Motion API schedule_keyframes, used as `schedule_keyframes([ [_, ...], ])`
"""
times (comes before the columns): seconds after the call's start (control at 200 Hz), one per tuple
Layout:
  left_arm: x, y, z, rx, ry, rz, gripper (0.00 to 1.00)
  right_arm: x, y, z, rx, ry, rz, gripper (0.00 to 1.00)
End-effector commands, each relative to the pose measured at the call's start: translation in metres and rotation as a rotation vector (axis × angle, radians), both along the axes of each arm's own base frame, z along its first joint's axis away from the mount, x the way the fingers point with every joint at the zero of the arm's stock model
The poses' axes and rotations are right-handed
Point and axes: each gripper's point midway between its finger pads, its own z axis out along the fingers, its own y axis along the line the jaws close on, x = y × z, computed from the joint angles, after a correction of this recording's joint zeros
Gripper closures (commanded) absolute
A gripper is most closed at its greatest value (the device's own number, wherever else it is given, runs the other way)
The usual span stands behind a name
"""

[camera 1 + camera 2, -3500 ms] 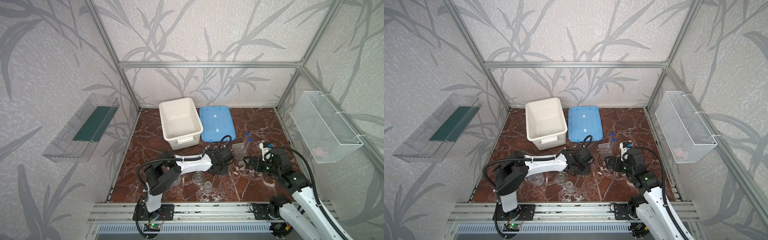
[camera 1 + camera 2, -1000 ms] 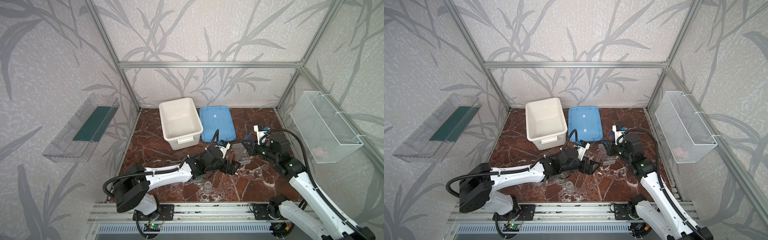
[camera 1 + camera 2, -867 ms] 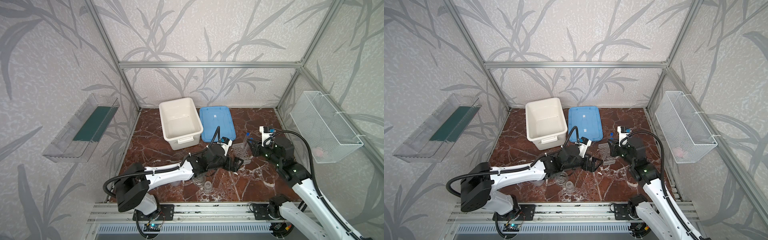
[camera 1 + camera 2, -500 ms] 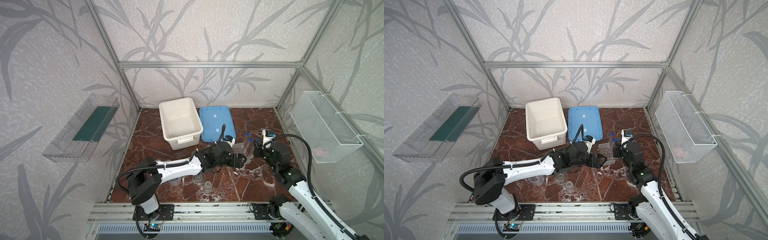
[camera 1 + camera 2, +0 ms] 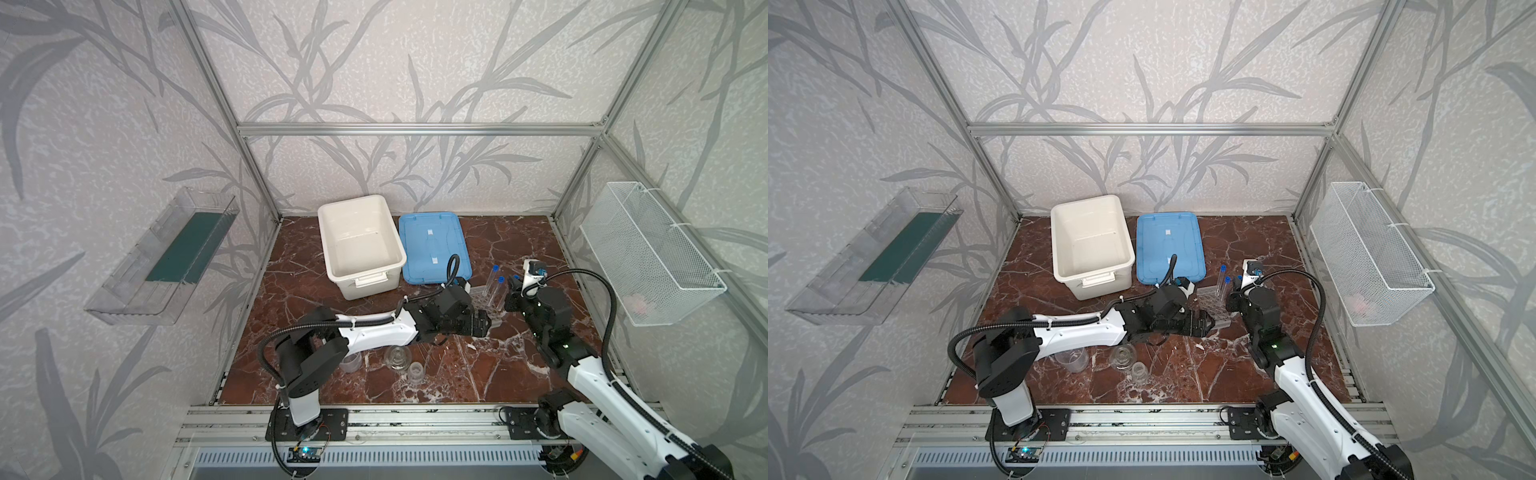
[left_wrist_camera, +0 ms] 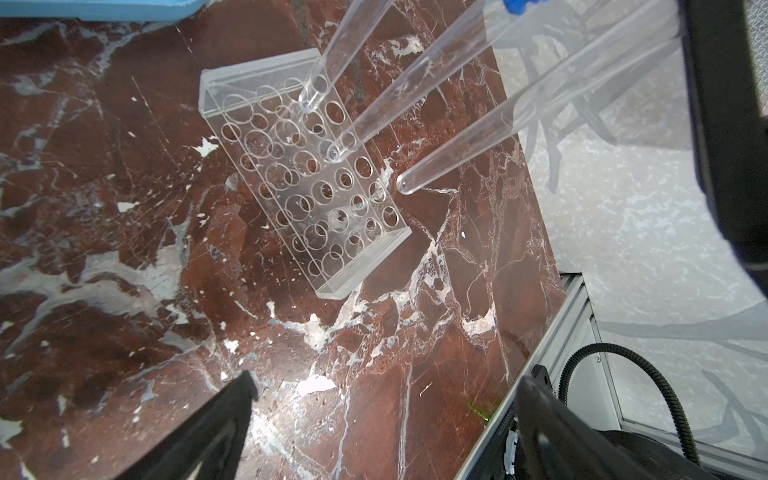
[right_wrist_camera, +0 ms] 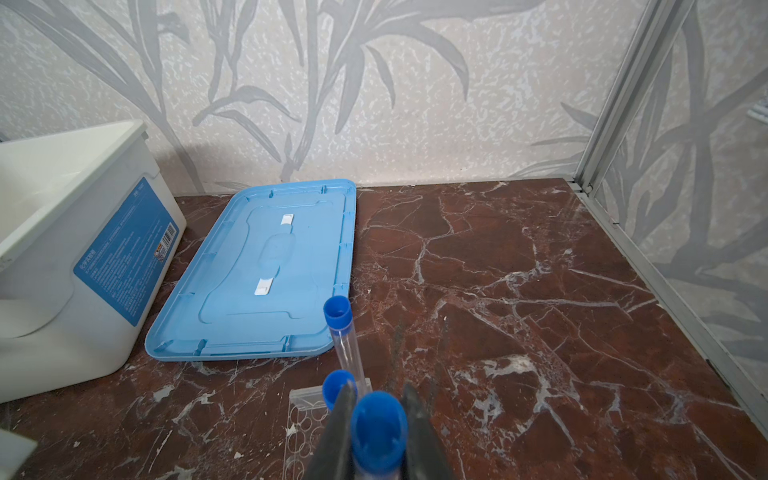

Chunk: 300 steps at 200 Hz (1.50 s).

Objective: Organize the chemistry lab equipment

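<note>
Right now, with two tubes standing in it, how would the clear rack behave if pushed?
The tube rack looks like thin clear plastic, so probably light and apt to slide on the polished marble tabletop. Two long test tubes stand high above its holes, so a sharp push might tip them.

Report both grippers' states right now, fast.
Left gripper: open, holding nothing.
Right gripper: shut on a blue-capped test tube.
</note>
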Motion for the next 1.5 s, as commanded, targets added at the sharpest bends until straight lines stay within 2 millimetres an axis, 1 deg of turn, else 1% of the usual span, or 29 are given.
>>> schedule_keyframes([
  [0.0, 0.004, -0.01, 0.006, -0.026, 0.009, 0.004, 0.01, 0.003, 0.001, 0.009, 0.015, -0.053, -0.003, 0.83],
  [0.08, 0.003, -0.01, 0.002, -0.023, 0.019, 0.005, 0.01, 0.003, 0.0, 0.005, 0.014, -0.047, -0.008, 0.83],
  [0.47, 0.002, -0.009, -0.002, -0.022, 0.026, 0.003, 0.01, 0.006, 0.001, -0.014, 0.025, -0.012, -0.011, 0.83],
  [0.52, 0.001, -0.008, -0.005, -0.018, 0.029, 0.004, 0.01, 0.006, 0.001, -0.017, 0.024, -0.004, -0.011, 0.83],
  [0.765, 0.002, -0.008, -0.005, -0.018, 0.031, 0.007, 0.01, 0.007, 0.001, -0.031, 0.021, 0.031, -0.016, 0.82],
  [0.96, 0.002, -0.007, -0.006, -0.011, 0.032, 0.01, 0.01, 0.008, 0.002, -0.043, 0.028, 0.064, -0.02, 0.79],
  [1.06, 0.002, -0.006, -0.004, -0.008, 0.03, 0.01, 0.01, 0.007, 0.002, -0.043, 0.031, 0.068, -0.02, 0.71],
  [1.17, 0.003, -0.002, -0.002, -0.004, 0.02, 0.026, 0.01, 0.005, 0.0, -0.04, 0.043, 0.07, -0.028, 0.56],
  [1.33, 0.008, 0.014, 0.014, 0.014, -0.036, 0.069, 0.01, -0.004, -0.007, -0.026, 0.074, 0.039, -0.063, 0.37],
  [1.385, 0.008, 0.021, 0.021, 0.035, -0.061, 0.076, 0.01, -0.007, -0.013, -0.018, 0.097, 0.016, -0.092, 0.28],
  [1.445, 0.009, 0.031, 0.028, 0.062, -0.085, 0.087, 0.01, -0.011, -0.017, -0.011, 0.112, 0.01, -0.111, 0.13],
  [1.495, 0.011, 0.038, 0.035, 0.083, -0.108, 0.094, 0.01, -0.015, -0.018, -0.006, 0.118, 0.011, -0.114, 0.05],
])
